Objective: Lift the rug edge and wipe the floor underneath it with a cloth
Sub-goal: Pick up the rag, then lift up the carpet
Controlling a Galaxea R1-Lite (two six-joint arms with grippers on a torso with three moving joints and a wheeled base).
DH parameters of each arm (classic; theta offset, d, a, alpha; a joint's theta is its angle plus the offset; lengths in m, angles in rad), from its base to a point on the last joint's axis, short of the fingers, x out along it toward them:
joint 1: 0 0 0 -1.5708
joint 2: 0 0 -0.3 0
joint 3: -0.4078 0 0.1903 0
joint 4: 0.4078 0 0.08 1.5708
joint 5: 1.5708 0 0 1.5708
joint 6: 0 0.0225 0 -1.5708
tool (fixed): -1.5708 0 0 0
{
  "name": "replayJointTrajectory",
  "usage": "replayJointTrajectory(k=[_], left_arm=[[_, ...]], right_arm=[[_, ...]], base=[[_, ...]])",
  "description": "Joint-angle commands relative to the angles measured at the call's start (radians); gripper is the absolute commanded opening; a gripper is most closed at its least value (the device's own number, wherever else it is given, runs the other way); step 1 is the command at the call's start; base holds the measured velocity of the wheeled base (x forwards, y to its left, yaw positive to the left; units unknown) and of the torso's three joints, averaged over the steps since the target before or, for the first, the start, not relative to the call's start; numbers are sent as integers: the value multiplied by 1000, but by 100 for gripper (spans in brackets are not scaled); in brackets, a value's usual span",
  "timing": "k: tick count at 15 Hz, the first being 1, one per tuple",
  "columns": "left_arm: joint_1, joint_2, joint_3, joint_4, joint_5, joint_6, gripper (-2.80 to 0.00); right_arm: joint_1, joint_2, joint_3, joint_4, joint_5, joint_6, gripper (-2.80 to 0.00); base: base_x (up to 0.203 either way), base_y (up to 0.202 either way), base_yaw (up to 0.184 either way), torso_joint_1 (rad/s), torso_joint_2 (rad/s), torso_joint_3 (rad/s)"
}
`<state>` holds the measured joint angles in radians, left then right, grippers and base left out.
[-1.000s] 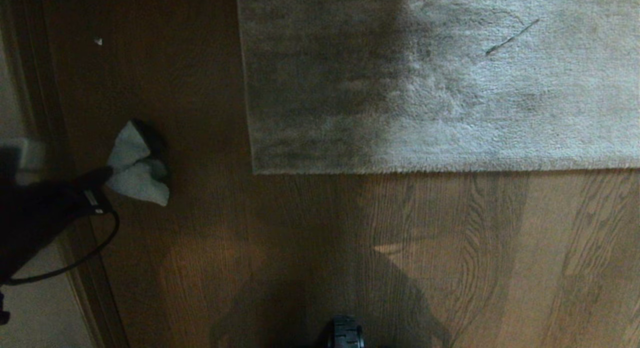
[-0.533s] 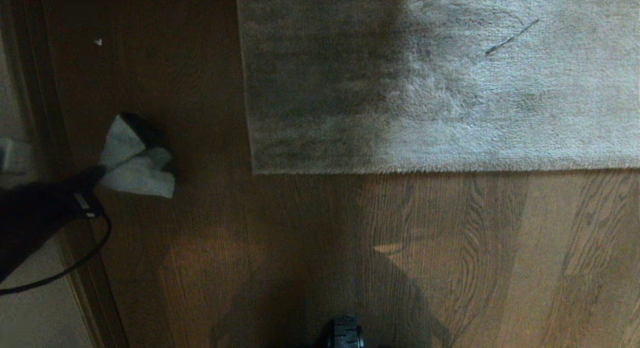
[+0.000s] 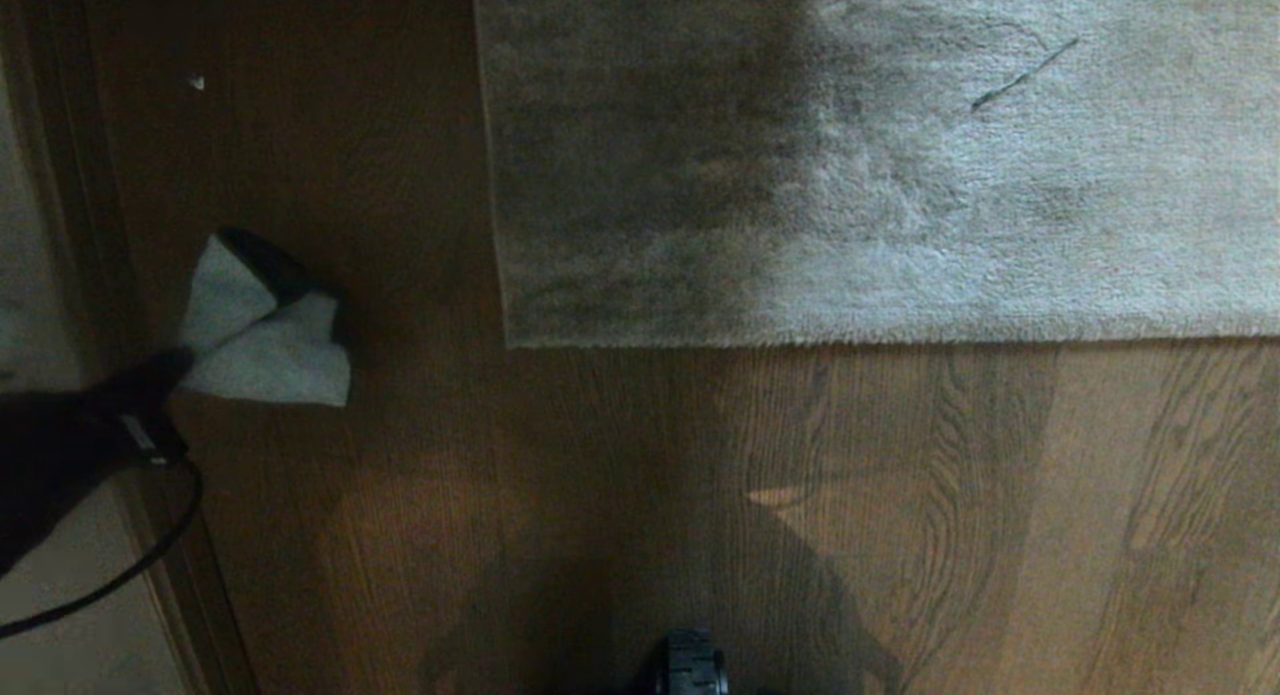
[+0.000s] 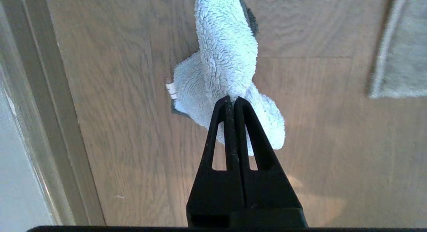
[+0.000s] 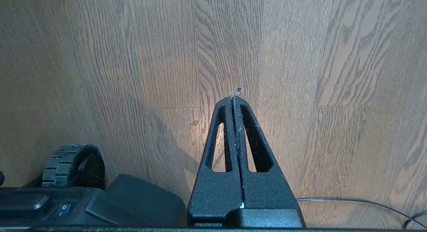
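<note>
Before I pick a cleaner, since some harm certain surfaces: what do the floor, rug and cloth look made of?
Floor: wood or wood-look planks, smooth, slightly glossy; grain and plank seams show. Rug: short plush pile, grey-beige, brushed streaks in the nap. Cloth: looped terry, pale grey-green, soft folds.

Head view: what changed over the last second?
The left gripper, shut on the cloth, pulled back toward the picture's left edge, lifting the cloth and shifting it slightly left. Rug edge stays flat on the floor; the right gripper is shut, empty.
</note>
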<state>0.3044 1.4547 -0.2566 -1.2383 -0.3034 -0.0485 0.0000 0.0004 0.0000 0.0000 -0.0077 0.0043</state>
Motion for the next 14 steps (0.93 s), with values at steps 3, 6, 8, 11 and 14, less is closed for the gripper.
replayJointTrajectory(k=[3, 6, 8, 11, 14], left_arm=[[-5, -92, 54, -3, -3, -1, -280], [-8, -134, 87, -2, -5, -1, -280], [-18, -158, 103, 0, -5, -1, -280], [-28, -216, 141, 28, -5, -2, -280], [-35, -280, 165, 94, -3, -1, -280]], right_arm=[[0, 0, 0, 0, 0, 0, -280], [0, 0, 0, 0, 0, 0, -280], [0, 0, 0, 0, 0, 0, -280], [1, 0, 0, 0, 0, 0, -280], [0, 0, 0, 0, 0, 0, -280]], base=[[0, 0, 0, 0, 0, 0], [0, 0, 0, 0, 0, 0], [0, 0, 0, 0, 0, 0], [0, 0, 0, 0, 0, 0], [0, 0, 0, 0, 0, 0]])
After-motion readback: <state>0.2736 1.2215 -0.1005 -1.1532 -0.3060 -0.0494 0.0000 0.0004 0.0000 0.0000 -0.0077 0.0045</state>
